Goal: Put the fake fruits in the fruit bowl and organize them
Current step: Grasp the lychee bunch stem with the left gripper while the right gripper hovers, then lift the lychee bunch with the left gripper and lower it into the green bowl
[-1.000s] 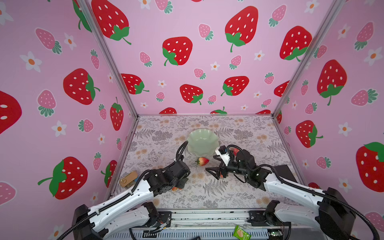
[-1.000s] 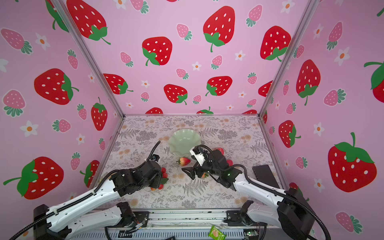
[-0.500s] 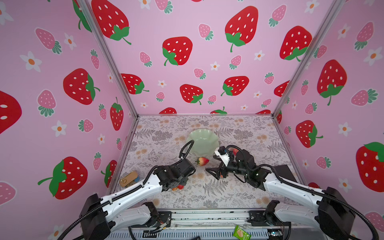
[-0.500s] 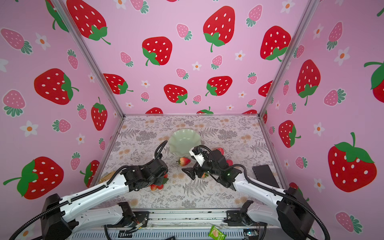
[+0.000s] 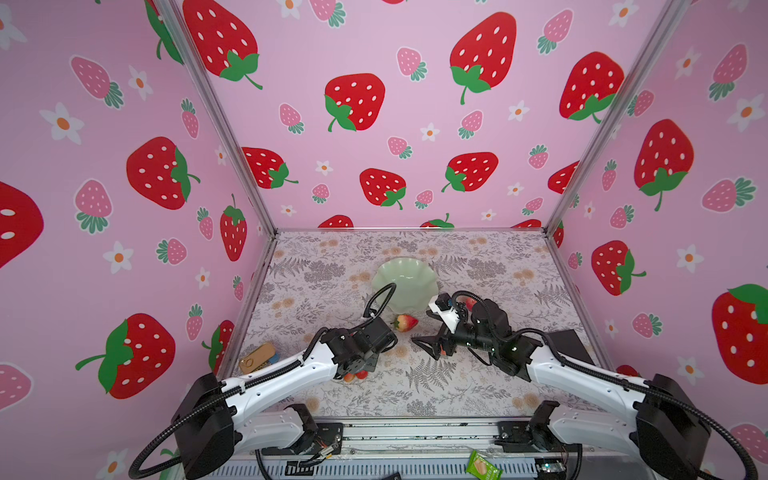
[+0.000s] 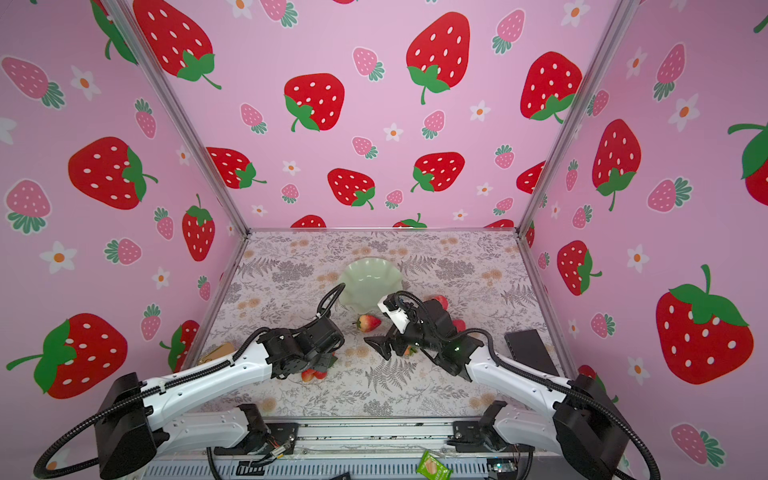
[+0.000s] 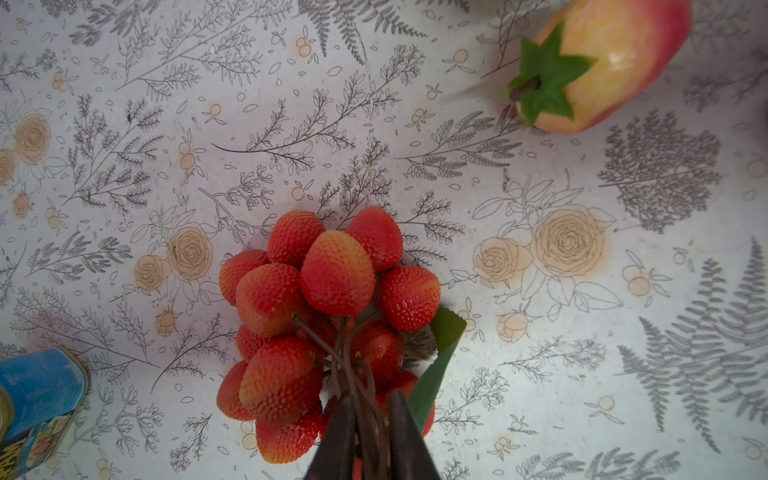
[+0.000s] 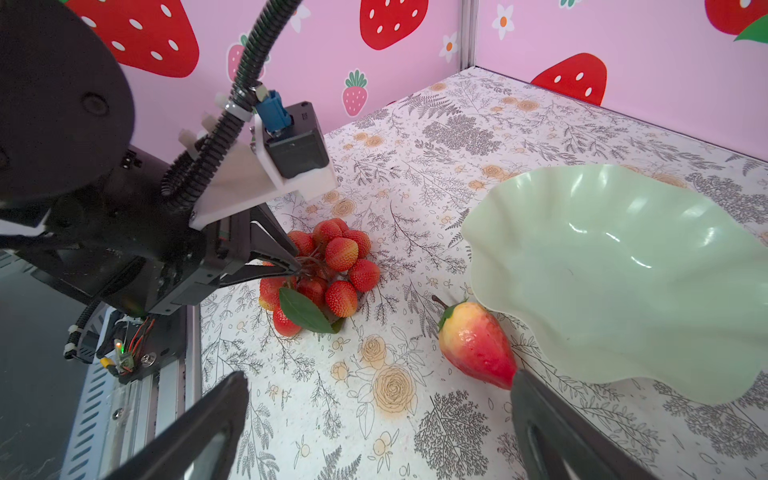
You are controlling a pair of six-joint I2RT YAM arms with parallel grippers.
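Strawberry [image 8: 478, 347] seemingly against bowl [image 8: 623, 270] rim; cluster [image 8: 332, 266] well apart.

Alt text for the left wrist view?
The left gripper is shut on the stems of a red berry cluster lying on the floral table. A green-capped strawberry lies apart; a blue can shows at the frame edge.

Two arms, one build. Left arm [image 5: 282, 374]: glossy white link shell, small dark screw holes along it, bulky black joint housings. Right arm [image 5: 582, 376]: same white-and-black scheme; tiny green light [image 6: 456, 348] on a black housing. Black ribbed cable conduit [image 8: 250, 54], white zip ties [image 8: 225, 102]. Wrist camera [image 8: 297, 145]: black box, white bracket [image 8: 232, 183], blue plug [image 8: 272, 114]. Left gripper [image 8: 297, 268]: matte black fingers [image 8: 270, 244] tapering to thin tips. Right gripper [image 8: 378, 376]: same black wedge fingers.
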